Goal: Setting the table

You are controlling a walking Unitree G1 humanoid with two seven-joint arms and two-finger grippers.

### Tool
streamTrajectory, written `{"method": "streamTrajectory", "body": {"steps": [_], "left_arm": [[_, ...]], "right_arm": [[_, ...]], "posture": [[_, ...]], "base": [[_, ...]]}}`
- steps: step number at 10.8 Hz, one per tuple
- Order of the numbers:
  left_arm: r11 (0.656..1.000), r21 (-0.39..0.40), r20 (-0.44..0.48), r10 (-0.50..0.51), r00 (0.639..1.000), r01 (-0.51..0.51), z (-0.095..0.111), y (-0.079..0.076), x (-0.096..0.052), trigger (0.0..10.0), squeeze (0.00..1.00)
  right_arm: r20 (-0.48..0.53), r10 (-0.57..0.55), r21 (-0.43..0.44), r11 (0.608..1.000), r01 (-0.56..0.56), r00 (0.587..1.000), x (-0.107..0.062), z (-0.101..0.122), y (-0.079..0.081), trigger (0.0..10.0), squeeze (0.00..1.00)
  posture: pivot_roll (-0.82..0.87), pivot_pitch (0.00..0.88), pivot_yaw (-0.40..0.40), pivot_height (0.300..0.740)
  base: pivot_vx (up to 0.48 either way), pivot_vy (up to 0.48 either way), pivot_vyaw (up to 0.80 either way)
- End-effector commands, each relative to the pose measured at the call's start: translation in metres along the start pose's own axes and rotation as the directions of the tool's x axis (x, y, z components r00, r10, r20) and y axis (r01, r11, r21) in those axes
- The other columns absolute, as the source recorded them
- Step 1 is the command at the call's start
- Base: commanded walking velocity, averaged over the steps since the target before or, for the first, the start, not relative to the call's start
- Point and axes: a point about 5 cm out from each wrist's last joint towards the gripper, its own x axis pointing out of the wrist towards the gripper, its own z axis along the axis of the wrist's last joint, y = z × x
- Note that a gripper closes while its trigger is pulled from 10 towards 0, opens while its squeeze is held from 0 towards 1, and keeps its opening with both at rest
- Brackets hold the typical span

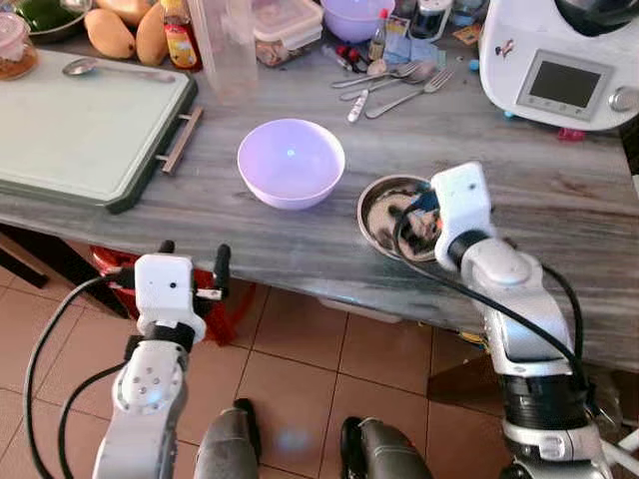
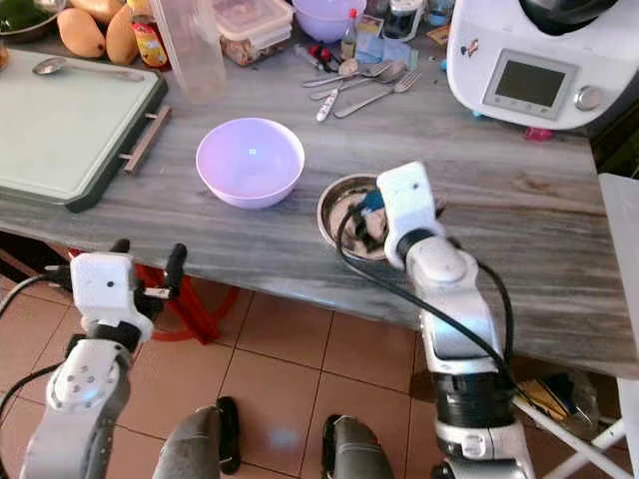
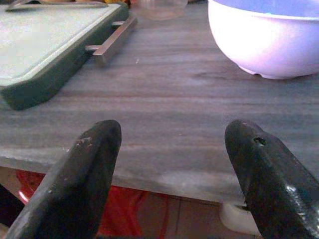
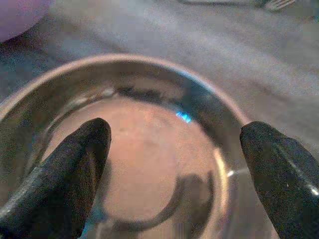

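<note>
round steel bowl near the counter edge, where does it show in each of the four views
Left eye view: the round shiny steel bowl sits right of centre, partly behind the right pincer.
Right eye view: the bowl sits at centre, near the counter's front edge.
Left wrist view: not in it.
Right wrist view: its rim and hollow lie between the open black fingers.
Shared landmark: the round lilac bowl, to the steel bowl's left in both eye views.
</note>
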Motion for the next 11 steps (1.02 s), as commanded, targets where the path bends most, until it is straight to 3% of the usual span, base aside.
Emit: {"method": "streamTrajectory", "body": {"steps": [1, 6, 11], "left_arm": [[1.000, -0.004, -0.003, 0.001, 1.000, -0.001, -0.001, -0.001, -0.001, 10.0, 0.00], [1.000, -0.010, -0.007, 0.005, 1.000, -0.005, -0.002, -0.001, -0.002, 10.0, 0.00], [1.000, -0.011, -0.011, -0.002, 1.000, 0.002, -0.003, -0.002, 0.000, 10.0, 0.00]], "right_arm": [[-0.020, 0.010, 0.016, 1.000, -0.010, 1.000, -0.004, -0.002, 0.000, 10.0, 0.00], [-0.059, 0.153, 0.179, 0.974, -0.140, 0.986, -0.003, -0.006, 0.018, 10.0, 0.00], [-0.044, 0.242, 0.265, 0.938, -0.222, 0.969, -0.002, -0.001, 0.033, 10.0, 0.00]], "posture": [[-0.02, 0.221, -0.048, 0.740], [-0.02, 0.224, -0.052, 0.740], [-0.02, 0.224, -0.050, 0.740]], "base": [[0.000, 0.000, 0.00], [0.000, 0.000, 0.00], [0.000, 0.000, 0.00]]}}
